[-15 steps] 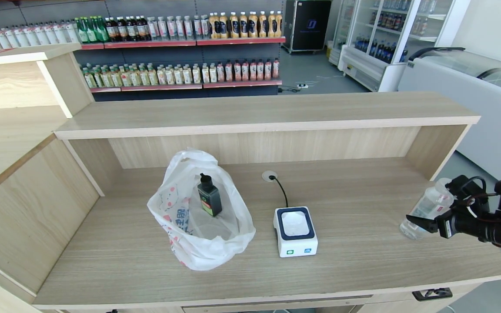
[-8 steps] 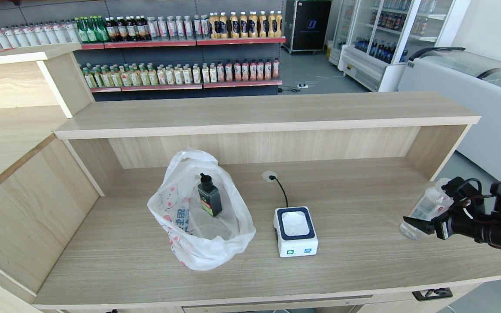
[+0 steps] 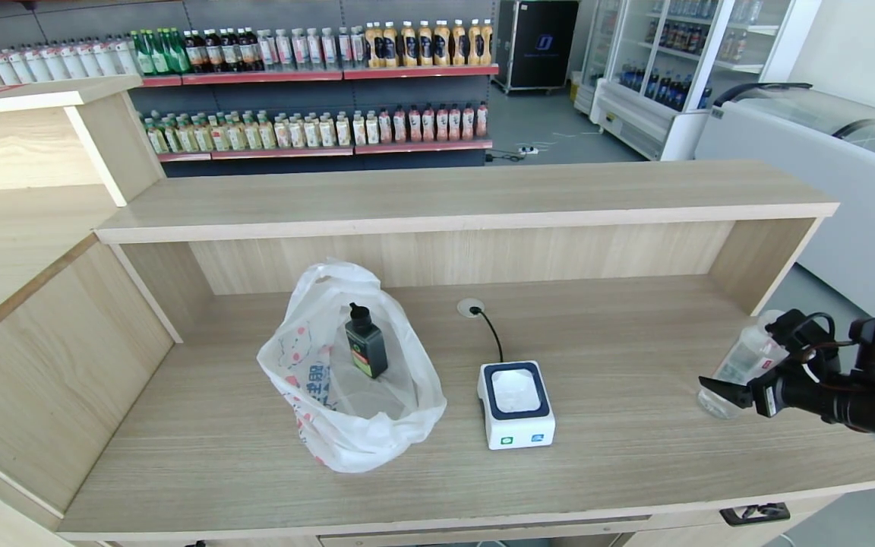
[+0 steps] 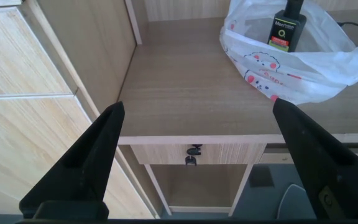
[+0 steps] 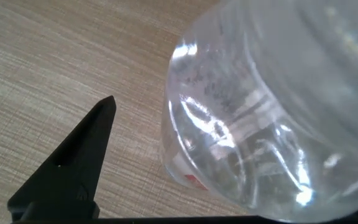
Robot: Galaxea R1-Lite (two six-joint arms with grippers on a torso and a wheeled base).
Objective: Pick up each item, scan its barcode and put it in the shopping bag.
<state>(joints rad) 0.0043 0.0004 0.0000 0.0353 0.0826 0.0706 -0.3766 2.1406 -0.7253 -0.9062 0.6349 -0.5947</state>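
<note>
Flanking the tilted bottle [image 3: 745, 361] with right claw [image 3: 715, 391], not pinching; looks light, slick, crushable, best held mid-body, gently.

Bench [image 3: 635, 433] light woodgrain; shopping bag [image 3: 308, 380] white, red-pink print; black bottle [image 3: 366, 348], green-red label; scanner [image 3: 517, 431] white, navy rim; clear bottle [image 3: 734, 368], red label.

Open counter [image 3: 635, 448] lies between the scanner [image 3: 515, 403] and the clear bottle [image 3: 741, 365] at the right end, and along the whole front edge; the shopping bag [image 3: 346, 425], mouth open upward, fills the left-centre, a narrow lane parting it from the scanner; the cable [image 3: 492, 334] crosses the surface behind the scanner; a ledge [image 3: 468, 201] tops the rear wall; a left panel [image 3: 65, 357] and a right panel [image 3: 756, 262] close both ends
</note>
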